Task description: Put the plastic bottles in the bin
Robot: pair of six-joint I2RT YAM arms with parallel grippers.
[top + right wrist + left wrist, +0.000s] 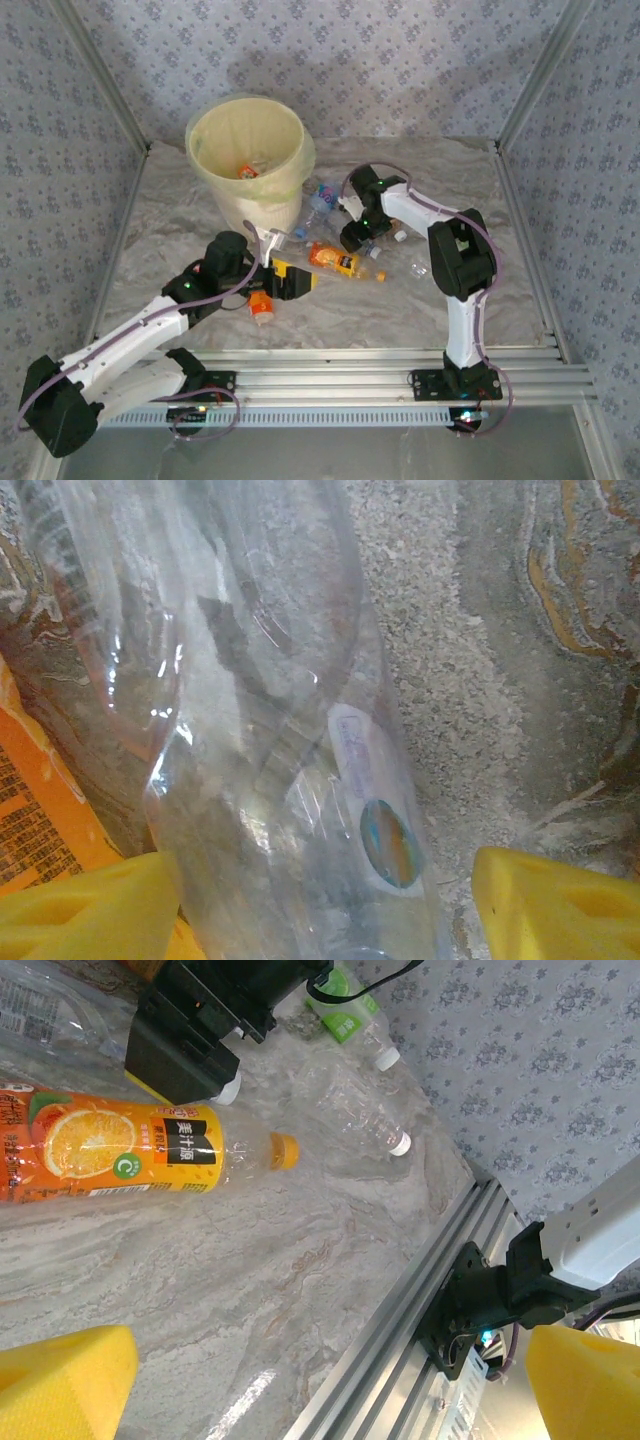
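Bin [245, 150] upper left of middle in top view, bottle or two inside. More bottles lie on surface [170, 230] right of bin.

Step looks like picking next one.
- Right jaws: spread, one each side of clear bottle [300, 810], not squeezing.
- Left jaws: wide apart, holding nothing, orange juice bottle [120, 1155] just ahead.

Next move: right jaws pinch clear bottle, lift, carry over bin rim.
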